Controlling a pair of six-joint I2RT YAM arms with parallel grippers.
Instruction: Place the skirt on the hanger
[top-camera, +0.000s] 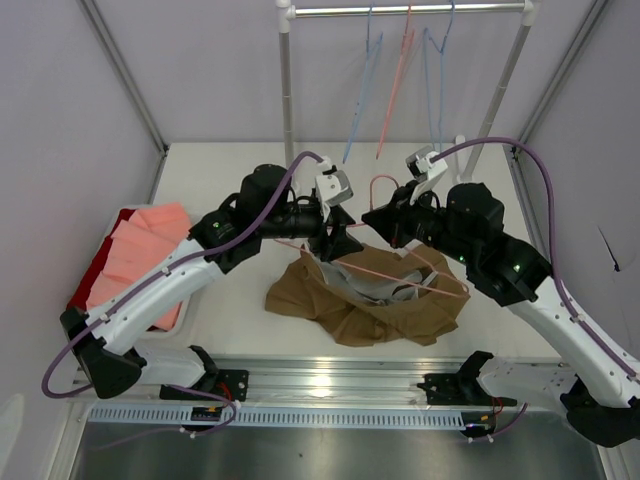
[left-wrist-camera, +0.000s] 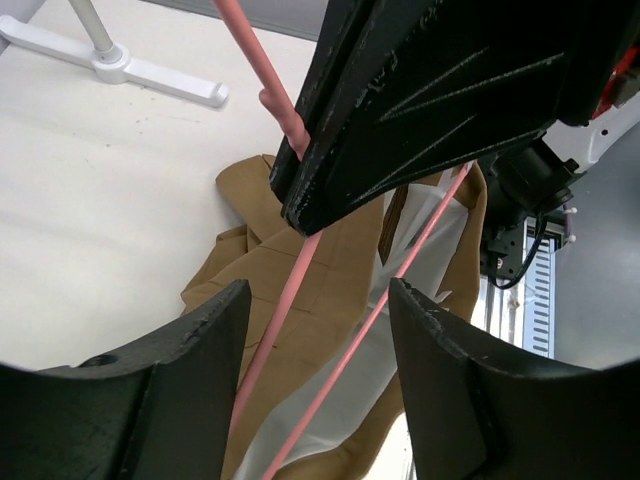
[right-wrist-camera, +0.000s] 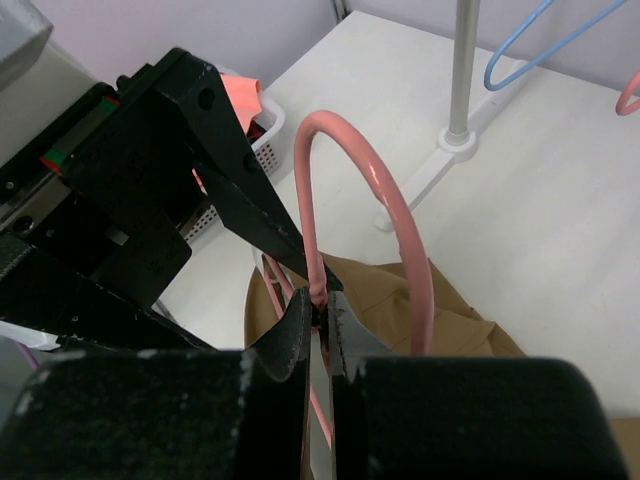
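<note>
The tan-brown skirt (top-camera: 370, 305) lies crumpled on the table, its white lining (top-camera: 385, 290) showing. The pale-pink hanger (top-camera: 400, 272) hangs tilted just above it, hook (top-camera: 385, 185) up. My right gripper (top-camera: 397, 228) is shut on the hanger's neck (right-wrist-camera: 322, 295), below the hook (right-wrist-camera: 370, 170). My left gripper (top-camera: 345, 240) is open right beside it. In the left wrist view its fingers (left-wrist-camera: 180, 390) straddle two hanger bars (left-wrist-camera: 290, 300) without touching them, over the skirt (left-wrist-camera: 300, 230). The skirt also shows in the right wrist view (right-wrist-camera: 450, 320).
A clothes rack (top-camera: 288, 90) stands at the back with blue hangers (top-camera: 365, 80) and a pink one (top-camera: 398, 85). Its foot (left-wrist-camera: 130, 70) is near the skirt. A basket (top-camera: 165, 320) at the left holds a salmon-pink garment (top-camera: 140, 250) and a red cloth (top-camera: 95, 270).
</note>
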